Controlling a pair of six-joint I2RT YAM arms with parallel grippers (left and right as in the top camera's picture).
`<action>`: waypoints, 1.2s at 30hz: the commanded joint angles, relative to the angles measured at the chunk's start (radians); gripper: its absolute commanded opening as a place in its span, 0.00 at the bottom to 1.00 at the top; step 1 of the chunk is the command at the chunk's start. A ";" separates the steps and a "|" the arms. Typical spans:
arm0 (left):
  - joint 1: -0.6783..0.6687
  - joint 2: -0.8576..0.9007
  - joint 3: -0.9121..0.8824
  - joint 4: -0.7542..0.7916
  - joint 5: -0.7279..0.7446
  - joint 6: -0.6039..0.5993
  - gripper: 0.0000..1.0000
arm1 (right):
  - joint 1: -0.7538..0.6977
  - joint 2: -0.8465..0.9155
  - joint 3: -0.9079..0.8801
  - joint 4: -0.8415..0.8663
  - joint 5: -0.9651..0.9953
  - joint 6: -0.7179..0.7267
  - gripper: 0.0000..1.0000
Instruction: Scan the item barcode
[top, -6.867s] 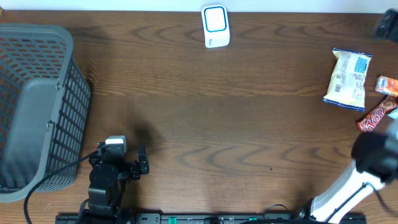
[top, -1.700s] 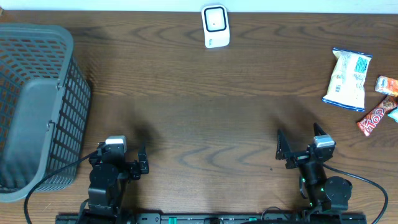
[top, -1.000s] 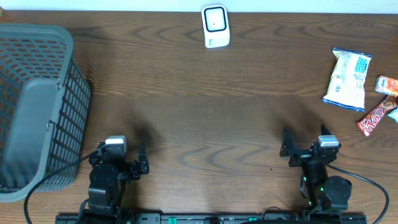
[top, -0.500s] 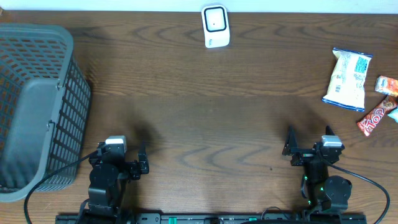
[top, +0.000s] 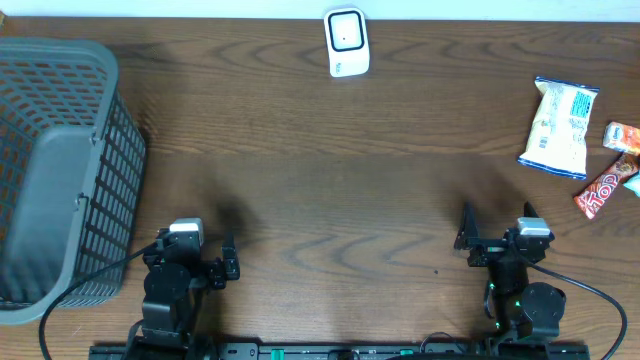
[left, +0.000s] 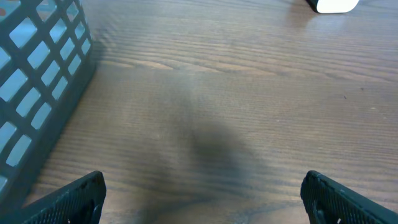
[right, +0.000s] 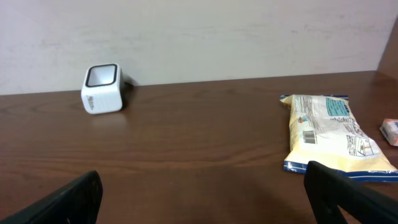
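Observation:
The white scanner (top: 347, 42) with its dark window stands at the far middle of the table, also visible as the scanner (right: 102, 88) in the right wrist view. A yellow and blue snack bag (top: 560, 127) lies flat at the far right, its barcode showing on the bag (right: 333, 134). Beside it lie an orange packet (top: 622, 136) and a red candy bar (top: 603, 190). My left gripper (top: 196, 248) rests near the front left, open and holding nothing (left: 202, 199). My right gripper (top: 495, 225) sits near the front right, open and holding nothing (right: 202, 196), well short of the bag.
A large grey mesh basket (top: 115, 190) takes up the left side, its wall (left: 37, 93) close to my left gripper. Bare brown wood table (top: 340, 180) stretches between the arms and the scanner. A pale wall stands behind the table's far edge.
The right arm has come back from the snacks at the far right to the front edge, drifting slightly right in the last second. The scanner's window went from blue to dark. Left arm unmoved.

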 joint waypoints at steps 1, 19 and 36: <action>0.002 -0.023 0.006 0.001 0.009 0.017 0.99 | 0.008 -0.006 -0.002 -0.004 0.015 -0.012 0.99; 0.044 -0.141 -0.209 0.404 -0.033 0.108 0.99 | 0.008 -0.006 -0.002 -0.004 0.015 -0.012 0.99; 0.044 -0.141 -0.240 0.468 0.002 0.111 0.99 | 0.008 -0.005 -0.002 -0.004 0.016 -0.012 0.99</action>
